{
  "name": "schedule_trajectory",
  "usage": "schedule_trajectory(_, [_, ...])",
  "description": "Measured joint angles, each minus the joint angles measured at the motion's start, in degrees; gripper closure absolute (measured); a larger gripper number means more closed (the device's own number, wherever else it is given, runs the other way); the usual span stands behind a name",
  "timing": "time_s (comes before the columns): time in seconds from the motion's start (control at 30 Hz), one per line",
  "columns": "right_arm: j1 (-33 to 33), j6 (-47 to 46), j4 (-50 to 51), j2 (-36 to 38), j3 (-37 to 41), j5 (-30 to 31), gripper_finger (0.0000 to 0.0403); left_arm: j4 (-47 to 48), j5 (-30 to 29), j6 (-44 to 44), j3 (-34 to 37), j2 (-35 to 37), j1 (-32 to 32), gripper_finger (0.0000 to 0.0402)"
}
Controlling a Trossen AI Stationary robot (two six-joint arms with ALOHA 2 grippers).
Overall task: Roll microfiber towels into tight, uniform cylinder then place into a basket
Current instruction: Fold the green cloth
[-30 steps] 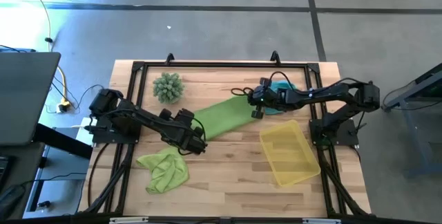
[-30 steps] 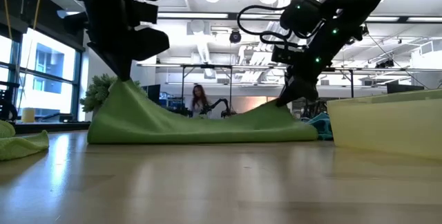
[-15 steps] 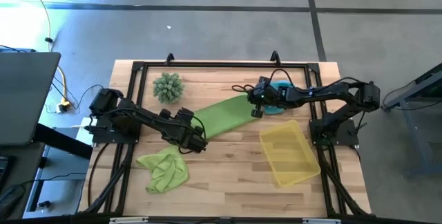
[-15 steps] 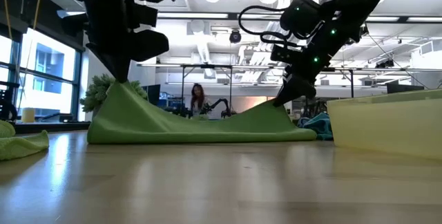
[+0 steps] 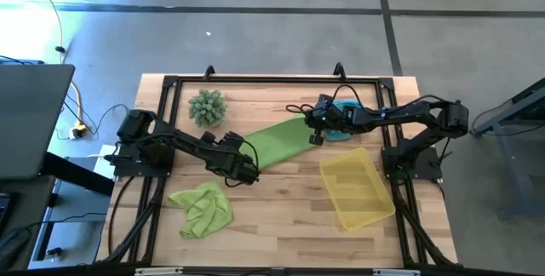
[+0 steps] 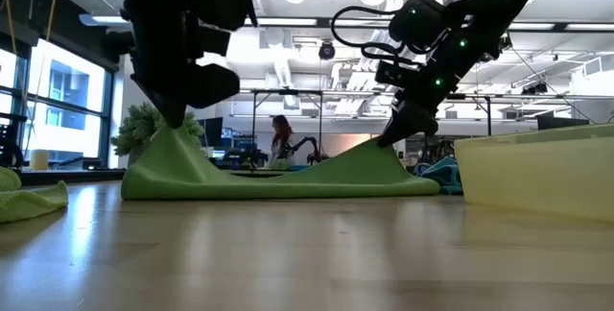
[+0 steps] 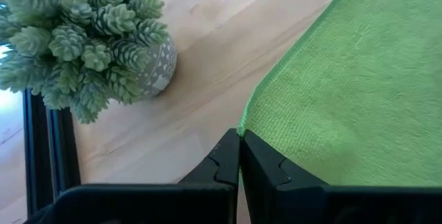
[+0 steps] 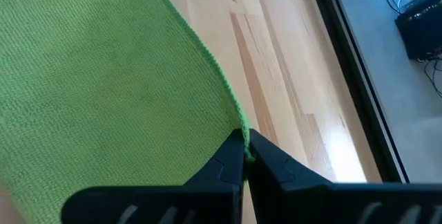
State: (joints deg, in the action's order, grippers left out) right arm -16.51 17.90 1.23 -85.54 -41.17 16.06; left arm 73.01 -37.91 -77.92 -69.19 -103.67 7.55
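While both arms work at one cloth, the scene runs near to far in the high view:

Crumpled towel: a lime green towel (image 5: 202, 209) lies bunched at lower left of the table (image 5: 281, 233), apart from both arms.

Basket: the yellow tray (image 5: 356, 187) sits at lower right, tilted, nothing showing inside; in the low view its wall (image 6: 537, 172) fills the right edge.

Left gripper: the left gripper (image 5: 247, 169) is left of centre, clenched on the far-left corner of the spread towel; its wrist view shows the fingers (image 7: 238, 162) pinched together on the hem.

Spread towel: the second lime green towel (image 5: 277, 142) stretches slantwise across the middle of the frame; in the low view it (image 6: 278, 172) sags to the table between two lifted ends.

Right gripper: the right gripper (image 5: 313, 135) is right of centre, clamped on the towel's far-right corner; its wrist view shows the fingers (image 8: 243, 160) closed on the edge.

Teal towel: a blue cloth (image 5: 345, 123) lies under the right arm, mostly hidden, just beyond the basket.

Plant: a spiky green ball (image 5: 207, 106) stands at upper left, near the spread towel but apart.
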Motion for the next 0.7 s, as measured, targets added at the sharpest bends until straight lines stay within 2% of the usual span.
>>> schedule_trajectory(0.2, [0.0,-1.37,0.17,0.0,-0.02,-0.01,0.0402,0.31,1.2,0.58,0.0,-2.07,-0.61,0.0402])
schedule_trajectory(0.53, [-0.48,-2.96,0.22,0.0,-0.02,-0.01,0.0402,0.51,-1.35,1.04,0.0,-2.99,-2.02,0.0402])
schedule_trajectory(0.7, [-1.33,-3.53,0.26,0.0,-0.02,-0.01,0.0402,0.45,-0.02,2.11,0.0,-2.99,-2.34,0.0402])
